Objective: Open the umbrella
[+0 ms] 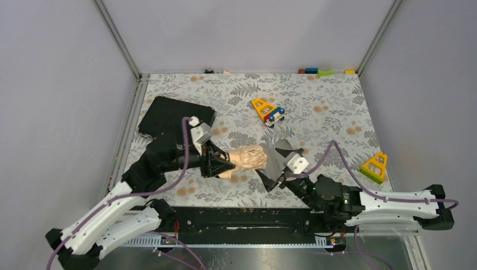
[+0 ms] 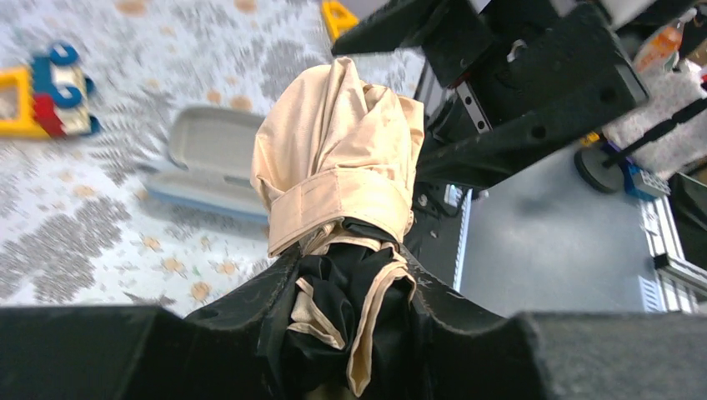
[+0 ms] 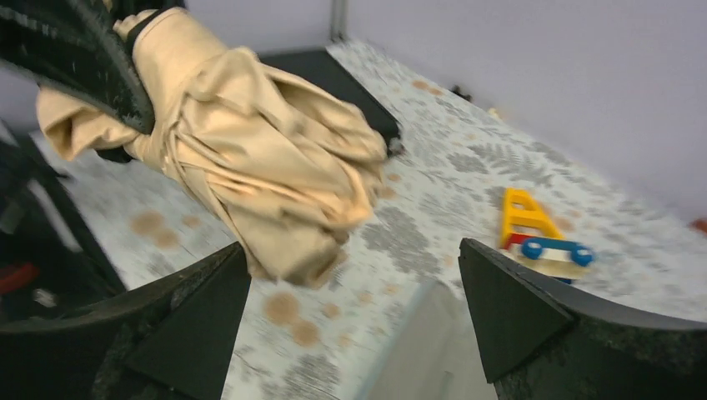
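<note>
grey case [image 1: 281,158] beside umbrella [image 1: 250,157], toy [image 1: 269,111] beyond

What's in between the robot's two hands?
The folded umbrella. The top view shows it lying between the left gripper, which clamps one end of it, and the open right gripper.

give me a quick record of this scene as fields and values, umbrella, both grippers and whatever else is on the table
umbrella: folded shut, tan fabric bunched, band wrapped around it
left gripper: closed on the umbrella's dark end
right gripper: open, facing the umbrella's other end, holding nothing
grey case: flat on the table, by the right gripper
black case: far left of the table
yellow toy car: far centre
yellow triangle: right edge
task state: umbrella not yet open
</note>
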You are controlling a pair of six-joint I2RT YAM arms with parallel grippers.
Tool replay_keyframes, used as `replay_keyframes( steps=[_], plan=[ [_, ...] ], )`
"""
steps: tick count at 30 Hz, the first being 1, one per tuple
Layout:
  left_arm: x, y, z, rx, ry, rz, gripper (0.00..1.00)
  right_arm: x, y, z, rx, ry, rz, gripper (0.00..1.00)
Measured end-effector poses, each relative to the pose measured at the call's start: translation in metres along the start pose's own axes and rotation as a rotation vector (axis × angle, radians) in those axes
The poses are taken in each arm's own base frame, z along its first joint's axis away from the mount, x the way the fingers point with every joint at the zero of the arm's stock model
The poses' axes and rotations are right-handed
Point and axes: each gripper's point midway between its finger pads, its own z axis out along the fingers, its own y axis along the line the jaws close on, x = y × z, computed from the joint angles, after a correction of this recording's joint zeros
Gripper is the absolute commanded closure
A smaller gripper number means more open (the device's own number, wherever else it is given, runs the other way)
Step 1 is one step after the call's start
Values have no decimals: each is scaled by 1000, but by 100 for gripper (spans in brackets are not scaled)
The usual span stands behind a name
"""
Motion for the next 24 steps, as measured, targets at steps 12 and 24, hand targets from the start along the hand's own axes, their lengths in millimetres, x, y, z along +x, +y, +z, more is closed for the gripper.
replay_keyframes(
  steps=[12,24],
  plan=[
    [-22,-9,-21,-18,-228,97,100,-35,44,3,-166,-267,571,0],
    [-44,-16,-28,39,-435,48,100,-75,41,27,-119,-490,817,0]
  ],
)
